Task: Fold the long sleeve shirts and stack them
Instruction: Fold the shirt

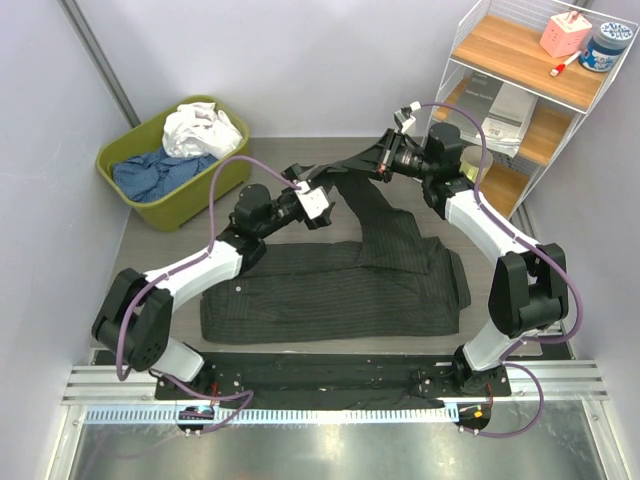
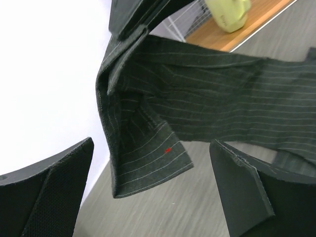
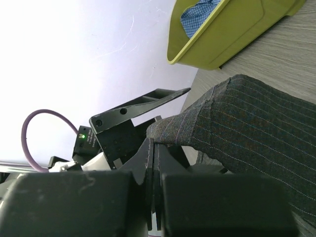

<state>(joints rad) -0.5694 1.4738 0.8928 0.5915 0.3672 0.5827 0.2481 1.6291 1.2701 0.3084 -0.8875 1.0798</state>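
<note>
On the table (image 1: 285, 150): dark pinstriped shirt (image 1: 330, 290), body flat, one sleeve (image 2: 222, 94) raised.
Right gripper (image 3: 153, 148): clamped on sleeve near cuff (image 2: 148, 158).
Left gripper (image 2: 151, 144): spread wide, holding nothing, cuff hanging before it.

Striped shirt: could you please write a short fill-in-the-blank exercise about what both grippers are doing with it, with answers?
The right gripper is shut on the dark shirt's ____.
The left gripper is ____, holding nothing.
The rest of the shirt lies on the ____.
Missing words: sleeve; open; table.
</note>
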